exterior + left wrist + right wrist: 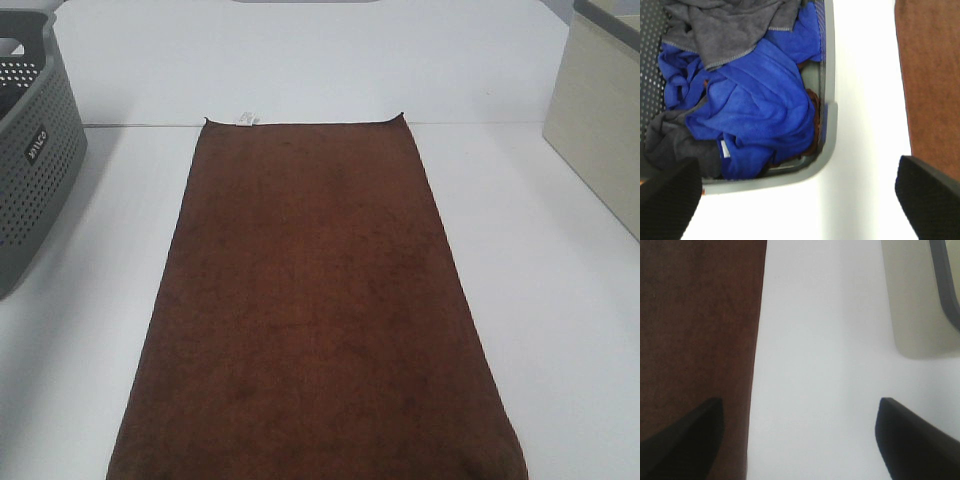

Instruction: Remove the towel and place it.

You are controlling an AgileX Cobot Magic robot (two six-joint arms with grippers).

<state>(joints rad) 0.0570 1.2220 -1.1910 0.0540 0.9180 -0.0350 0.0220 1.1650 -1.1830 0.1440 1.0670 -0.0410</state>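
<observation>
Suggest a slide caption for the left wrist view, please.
Open left gripper above basket of blue and grey cloths, brown towel alongside.

"What was on the table (520,300)?"

"The table was white. A big brown towel (310,310) lay flat in the middle of it, all spread out. A small white tag (246,119) sat on the towel's far edge."

"Anything else?"

"A grey basket (35,150) with lots of little holes stood on the left. A pale box (600,130) stood on the right. Both were apart from the towel, with bare white table in between."
</observation>
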